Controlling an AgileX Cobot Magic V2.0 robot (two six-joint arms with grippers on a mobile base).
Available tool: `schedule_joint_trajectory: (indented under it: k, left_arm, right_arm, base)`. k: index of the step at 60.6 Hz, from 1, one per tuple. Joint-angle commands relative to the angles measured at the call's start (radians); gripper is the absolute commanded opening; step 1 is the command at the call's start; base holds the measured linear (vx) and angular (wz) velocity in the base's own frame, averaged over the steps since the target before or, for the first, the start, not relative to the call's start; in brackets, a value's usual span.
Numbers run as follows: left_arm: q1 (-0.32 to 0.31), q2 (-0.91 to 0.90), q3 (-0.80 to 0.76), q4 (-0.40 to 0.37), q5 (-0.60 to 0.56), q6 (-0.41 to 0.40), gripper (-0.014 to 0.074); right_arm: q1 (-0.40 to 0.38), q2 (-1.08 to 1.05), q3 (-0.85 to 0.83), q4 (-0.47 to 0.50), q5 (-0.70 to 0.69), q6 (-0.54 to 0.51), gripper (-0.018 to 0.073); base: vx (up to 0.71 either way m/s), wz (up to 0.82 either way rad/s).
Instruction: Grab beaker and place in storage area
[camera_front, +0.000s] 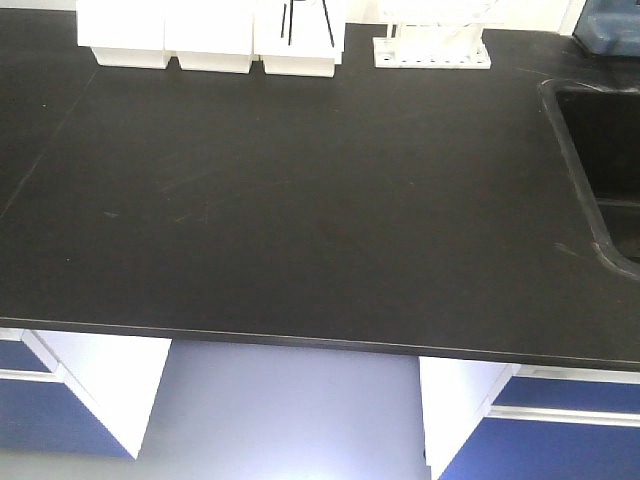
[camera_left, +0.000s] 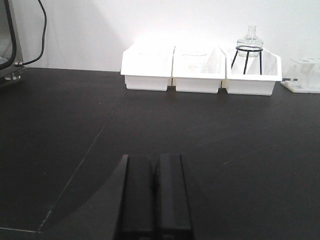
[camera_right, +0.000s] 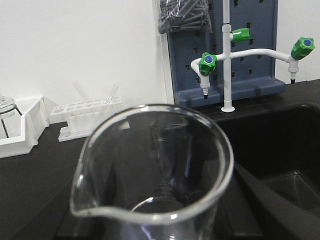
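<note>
My right gripper (camera_right: 152, 231) clasps the one beaker (camera_right: 150, 165) upright, axis vertical, spout pointing away from the faucet (camera_right: 227, 60); my left gripper (camera_left: 155, 200) is closed, empty.

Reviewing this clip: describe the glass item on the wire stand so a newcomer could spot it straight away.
On the black benchtop, find the row of three white trays against the back wall. In the rightmost tray stands a black wire stand with a small clear glass flask on top. No other tray holds a black stand, and the flask has a narrow neck.
</note>
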Motion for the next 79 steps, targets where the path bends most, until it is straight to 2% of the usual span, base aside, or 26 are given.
schedule_joint_trajectory:
  k: [1,51,79]
  left_arm:
    - [-0.008,-0.017,0.022,-0.006,-0.082,-0.006,-0.0008]
    - [-0.008,-0.017,0.022,-0.006,-0.082,-0.006,-0.0008]
    - [-0.008,-0.017,0.022,-0.006,-0.082,-0.006,-0.0008]
  right_arm:
    - [-0.003,0.010,-0.027,-0.011,-0.082,-0.011,-0.0003]
    - [-0.003,0.010,-0.027,-0.011,-0.082,-0.011,-0.0003]
    - [-0.003,0.010,-0.027,-0.011,-0.082,-0.011,-0.0003]
  base:
    - [0.00,0.00]
    - [-0.09,-0.01]
    - [-0.32,-0.61]
